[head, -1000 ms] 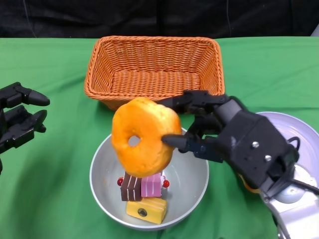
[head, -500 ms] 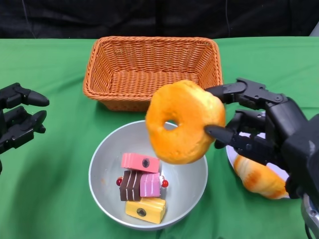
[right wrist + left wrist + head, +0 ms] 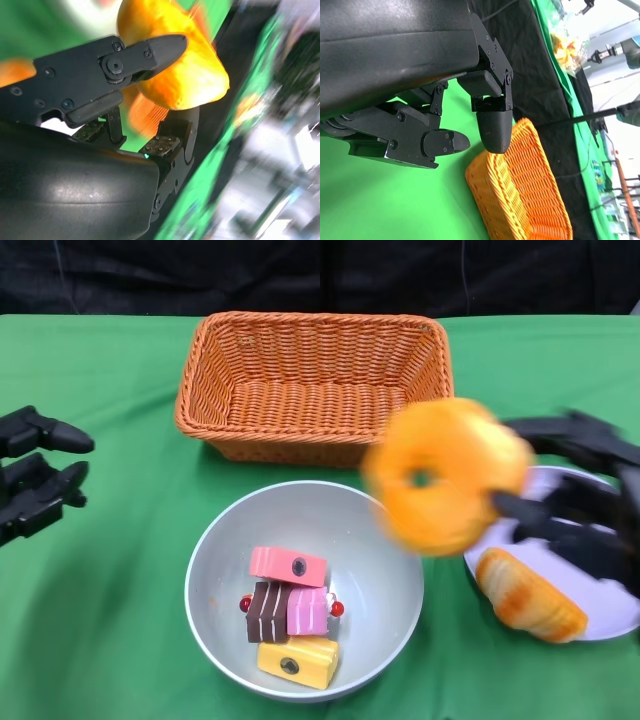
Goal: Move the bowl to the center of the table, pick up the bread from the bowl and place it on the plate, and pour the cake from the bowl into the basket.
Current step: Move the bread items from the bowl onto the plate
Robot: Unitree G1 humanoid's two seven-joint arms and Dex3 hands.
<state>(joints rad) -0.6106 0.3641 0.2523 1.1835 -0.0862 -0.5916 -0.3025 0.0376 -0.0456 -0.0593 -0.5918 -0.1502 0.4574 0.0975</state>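
Bread: a ring-shaped orange loaf [image 3: 445,475] is held in the air by the right hand [image 3: 580,502], fingers clamped on its edge; it is blurred, and hangs between the bowl and the plate, in front of the basket's right end. The right wrist view confirms a finger [image 3: 145,52] pressed over the loaf [image 3: 195,75].

Table [image 3: 100,620]: green cloth.

Basket [image 3: 315,385]: orange wicker, at the far middle of the table, nothing visible inside.

Bowl [image 3: 215,570]: grey, near the table's centre, in front of the basket. It holds four cake pieces [image 3: 290,615]: pink, brown-striped, pink-and-white, yellow.

Plate [image 3: 600,615]: pale, to the right of the bowl, carrying a long bread roll [image 3: 530,597].

Left hand [image 3: 35,480]: over the table's left edge, fingers apart, holding nothing, well apart from the bowl.
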